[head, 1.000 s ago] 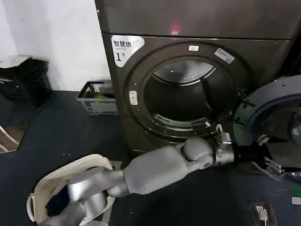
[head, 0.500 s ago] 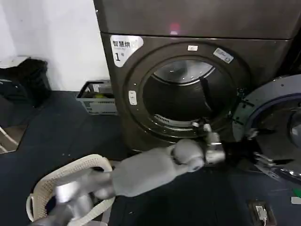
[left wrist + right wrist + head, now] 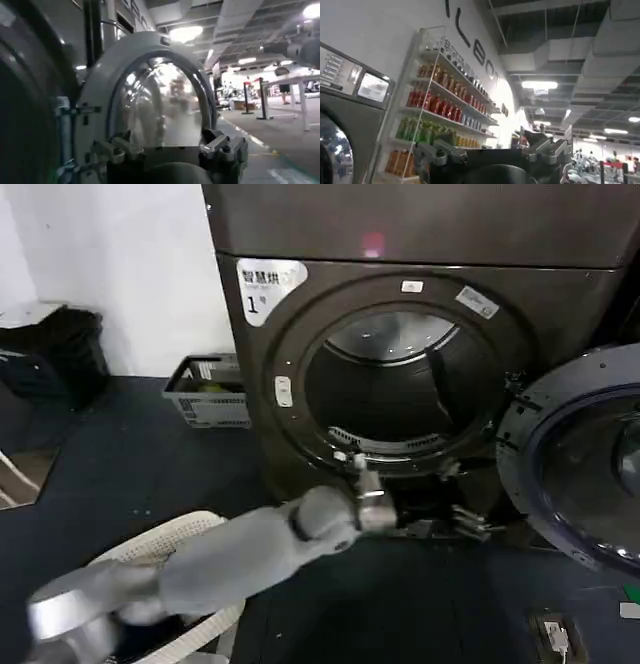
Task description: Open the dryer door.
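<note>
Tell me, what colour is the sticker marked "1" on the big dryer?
White sticker, clearest in the head view.

my left arm (image 3: 250,549): smooth matt grey plastic shell, gripper (image 3: 462,522) dark metal with silvery bits. dryer (image 3: 400,354): brushed bronze-grey metal, satin sheen; glossy white sticker (image 3: 268,284). drum (image 3: 390,339): shiny steel. door (image 3: 580,464): matt grey inner side, glossy tinted glass. basket (image 3: 205,392): cream plastic. floor (image 3: 130,464): dark, matt.

The head camera looks forward and down at the dryer (image 3: 400,374). The left wrist camera sits behind its open jaws, facing the dryer door (image 3: 150,100) just ahead (shared with the head view). The right wrist camera points upward past its jaws at shelves (image 3: 435,110).
</note>
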Robot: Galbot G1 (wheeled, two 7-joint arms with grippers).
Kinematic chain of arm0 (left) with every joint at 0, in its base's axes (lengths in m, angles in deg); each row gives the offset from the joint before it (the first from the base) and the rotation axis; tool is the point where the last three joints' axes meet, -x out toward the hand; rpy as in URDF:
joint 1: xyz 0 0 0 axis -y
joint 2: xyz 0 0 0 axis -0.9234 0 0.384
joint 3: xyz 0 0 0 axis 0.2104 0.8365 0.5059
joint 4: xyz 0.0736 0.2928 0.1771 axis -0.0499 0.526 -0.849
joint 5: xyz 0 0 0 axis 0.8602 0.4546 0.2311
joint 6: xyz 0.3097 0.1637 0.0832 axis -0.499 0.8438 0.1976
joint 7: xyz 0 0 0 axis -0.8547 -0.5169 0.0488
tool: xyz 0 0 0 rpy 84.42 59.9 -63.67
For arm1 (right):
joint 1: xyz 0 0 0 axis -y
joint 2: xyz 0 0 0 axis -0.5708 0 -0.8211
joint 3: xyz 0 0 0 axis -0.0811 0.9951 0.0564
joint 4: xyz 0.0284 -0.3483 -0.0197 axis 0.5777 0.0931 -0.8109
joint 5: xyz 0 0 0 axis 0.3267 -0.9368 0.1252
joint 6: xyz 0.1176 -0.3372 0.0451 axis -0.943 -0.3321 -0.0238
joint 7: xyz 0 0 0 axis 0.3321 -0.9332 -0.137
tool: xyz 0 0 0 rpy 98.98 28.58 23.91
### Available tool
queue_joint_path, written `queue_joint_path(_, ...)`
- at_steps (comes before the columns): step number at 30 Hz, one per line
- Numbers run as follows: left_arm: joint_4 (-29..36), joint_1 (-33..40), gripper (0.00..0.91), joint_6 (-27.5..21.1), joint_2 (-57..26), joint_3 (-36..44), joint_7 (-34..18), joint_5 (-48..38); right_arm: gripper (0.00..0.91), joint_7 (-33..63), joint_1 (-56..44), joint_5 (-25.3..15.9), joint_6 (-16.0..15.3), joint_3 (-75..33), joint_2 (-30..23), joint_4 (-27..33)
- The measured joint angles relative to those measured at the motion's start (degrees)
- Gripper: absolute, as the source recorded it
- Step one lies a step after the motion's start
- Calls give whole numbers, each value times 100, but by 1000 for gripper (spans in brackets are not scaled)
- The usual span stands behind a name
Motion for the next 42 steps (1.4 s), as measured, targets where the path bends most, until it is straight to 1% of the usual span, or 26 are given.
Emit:
queue_joint_path(9,644,-249,907,-363,-1230,-229,-51,249,907,-52,89,-128,-2,39,-17,-107)
queue_joint_path(17,1132,-494,907,-378,-2489,-490,-38,783,907,-89,122,-245,6,28,-75,-218)
queue_joint_path(22,1468,-843,907,-500,-3299,-778,205,1039,907,-100,138,-253,4,7,-77,-269)
queue_joint_path(24,1595,-1014,907,-573,-3606,-921,225,1075,907,-106,138,-265,4,2,-86,-289)
queue_joint_path(29,1906,-1676,907,-819,-4370,-1415,404,1570,907,-111,168,-398,9,-13,-93,-312)
queue_joint_path(34,1920,-2216,907,-1060,-5038,-1668,426,2137,907,-111,199,-485,28,-50,-80,-335)
queue_joint_path(37,1837,-2376,907,-1187,-5351,-1806,421,2307,907,-108,215,-479,26,-66,-73,-341)
queue_joint_path(42,1579,-2558,907,-1415,-5759,-1985,635,2515,907,-107,270,-488,33,-60,-54,-304)
